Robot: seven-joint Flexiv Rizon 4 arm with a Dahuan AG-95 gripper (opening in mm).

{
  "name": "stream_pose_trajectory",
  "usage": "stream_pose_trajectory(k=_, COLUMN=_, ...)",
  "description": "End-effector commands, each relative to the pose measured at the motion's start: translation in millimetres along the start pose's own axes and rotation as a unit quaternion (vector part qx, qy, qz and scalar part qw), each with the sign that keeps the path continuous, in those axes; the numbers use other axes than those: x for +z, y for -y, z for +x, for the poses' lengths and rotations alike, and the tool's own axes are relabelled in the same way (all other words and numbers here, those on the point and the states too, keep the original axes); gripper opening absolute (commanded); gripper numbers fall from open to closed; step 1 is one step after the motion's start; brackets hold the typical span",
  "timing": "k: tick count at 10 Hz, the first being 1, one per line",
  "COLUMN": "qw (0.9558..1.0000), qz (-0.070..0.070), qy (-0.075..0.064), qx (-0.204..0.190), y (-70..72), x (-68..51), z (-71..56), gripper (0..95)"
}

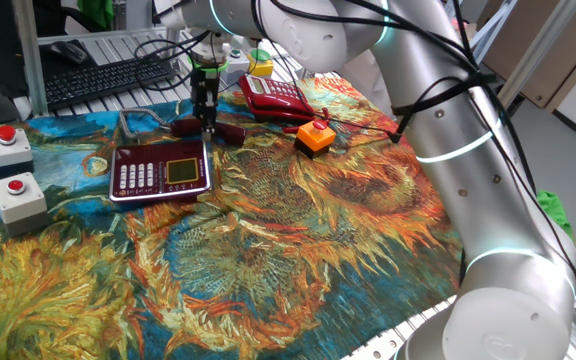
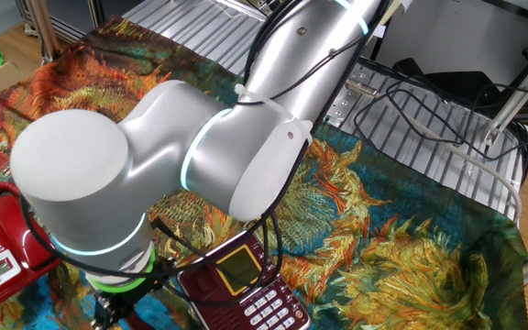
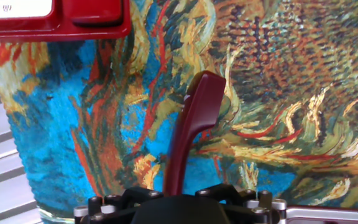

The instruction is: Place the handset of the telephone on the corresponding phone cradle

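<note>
At twelve o'clock of the phone cradle, open-jawed gripper straddles the handset — an off-centre grasp risks slipping.

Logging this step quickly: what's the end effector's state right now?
End effector: open, holding nothing; the handset lies on the cloth beneath it, not on the phone cradle.

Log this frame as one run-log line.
gripper: open, over handset | handset: on cloth, not held | phone cradle: no handset on it | step: pick pending
</note>
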State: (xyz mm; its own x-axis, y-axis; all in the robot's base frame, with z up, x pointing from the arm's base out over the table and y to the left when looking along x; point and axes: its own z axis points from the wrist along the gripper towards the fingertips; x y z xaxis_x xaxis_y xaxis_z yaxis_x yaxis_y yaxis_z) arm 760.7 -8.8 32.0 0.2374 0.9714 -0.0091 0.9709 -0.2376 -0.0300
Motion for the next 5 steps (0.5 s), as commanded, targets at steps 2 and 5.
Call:
stream_pose_trajectory(k=2, qw=0.9999, qz=0.002, qy=0.001, qx=-0.010, y=10.6, x=-0.4, z=-2.1, gripper=95.0)
stream_pose_trajectory(k=5, qw=0.9999, qz=0.001, qy=0.000, qx=-0.017, y=27.5, x=-0.8, z=-3.7, gripper=95.0)
